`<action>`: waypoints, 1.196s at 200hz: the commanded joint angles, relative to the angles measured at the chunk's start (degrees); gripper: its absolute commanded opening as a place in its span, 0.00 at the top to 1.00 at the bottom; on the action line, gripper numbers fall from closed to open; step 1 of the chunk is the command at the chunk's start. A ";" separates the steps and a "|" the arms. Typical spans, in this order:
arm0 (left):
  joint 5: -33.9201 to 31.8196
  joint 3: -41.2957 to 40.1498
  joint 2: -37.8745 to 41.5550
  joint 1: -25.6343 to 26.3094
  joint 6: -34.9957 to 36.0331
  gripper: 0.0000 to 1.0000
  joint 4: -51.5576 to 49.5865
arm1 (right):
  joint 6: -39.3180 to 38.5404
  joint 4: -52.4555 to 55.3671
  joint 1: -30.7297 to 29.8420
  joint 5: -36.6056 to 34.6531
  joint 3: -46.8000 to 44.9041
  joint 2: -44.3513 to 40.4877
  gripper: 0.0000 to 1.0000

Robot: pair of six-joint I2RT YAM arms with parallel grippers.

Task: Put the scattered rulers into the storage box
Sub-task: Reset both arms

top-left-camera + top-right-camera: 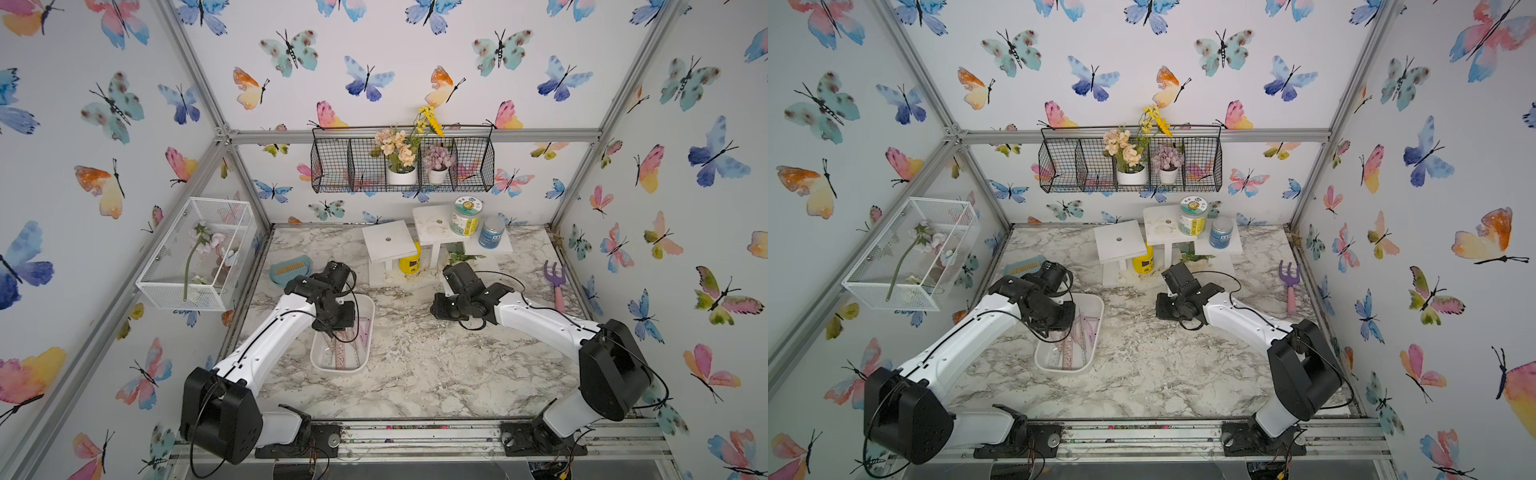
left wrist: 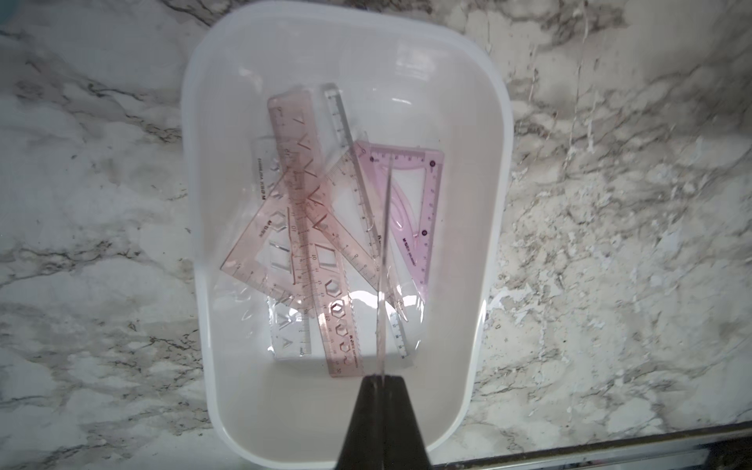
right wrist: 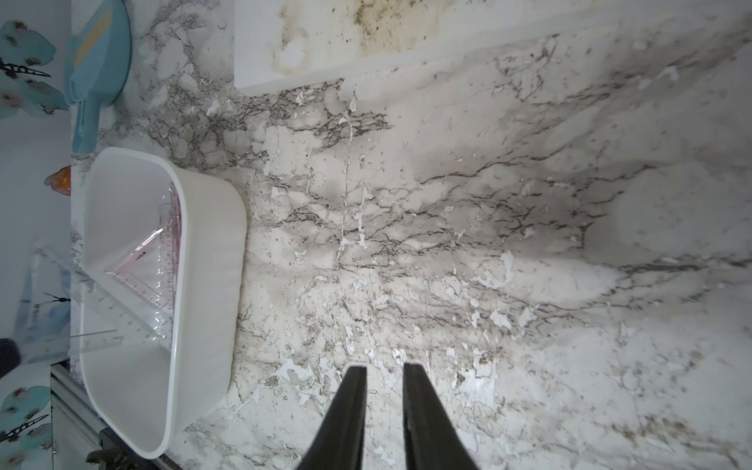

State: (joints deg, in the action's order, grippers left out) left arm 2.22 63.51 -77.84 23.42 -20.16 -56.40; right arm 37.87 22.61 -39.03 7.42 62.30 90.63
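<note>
Rulers [image 2: 313, 228] see-through pink and clear, straight and triangular, piled crisscross in white box [image 1: 322, 361] left of centre in both top views, long ones along its length. Left gripper [image 2: 382, 378] pinches clear ruler [image 2: 383, 285] edge-on over pile. Right gripper [image 3: 384, 368] parted, empty. Dustpan [image 1: 289, 269] upper left of box, left arm [image 1: 274, 328] hides its handle

both top views look down from high at the whole table [image 1: 415, 374]; wrist views hover close above it, sharing the box [image 2: 285, 407].

Glossy plastic storage box [image 2: 447, 101]; translucent, probably plastic rulers [image 2: 309, 228].
</note>
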 commanded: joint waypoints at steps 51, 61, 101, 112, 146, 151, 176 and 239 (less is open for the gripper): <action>-3.32 7.23 2.62 -1.19 -2.77 0.01 1.65 | -1.23 1.28 0.18 -4.53 0.42 -4.24 0.42; -2.48 8.73 3.61 -2.15 -2.93 0.01 4.12 | -1.92 1.19 0.17 -6.02 0.94 -5.04 0.39; -1.21 10.27 7.35 -8.31 -6.32 0.01 19.96 | -5.52 -1.22 0.70 -18.03 4.81 -9.74 0.35; -4.49 11.33 7.38 -8.48 -5.76 0.01 23.79 | -6.81 -5.03 0.71 -22.26 4.51 -12.66 0.32; -12.82 19.07 3.41 -8.64 4.74 0.01 30.04 | -21.98 -15.95 0.71 -27.61 4.38 -18.85 0.02; -13.51 19.70 3.12 -8.62 7.06 0.01 31.08 | -22.37 -15.66 0.71 -30.15 4.25 -19.19 0.02; -17.87 17.68 3.75 -8.60 12.99 0.01 40.32 | -31.25 -29.15 0.70 -36.53 -1.78 -22.11 0.02; -18.11 0.12 -0.87 -14.08 11.98 0.01 56.67 | -37.90 -42.65 10.05 -37.55 -11.89 -20.84 0.01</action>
State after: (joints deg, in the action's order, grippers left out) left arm -14.50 70.78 -75.24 13.19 -7.05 -5.61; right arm 2.39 -12.84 -34.50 -27.97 54.98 69.25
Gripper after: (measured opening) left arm 0.987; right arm 0.990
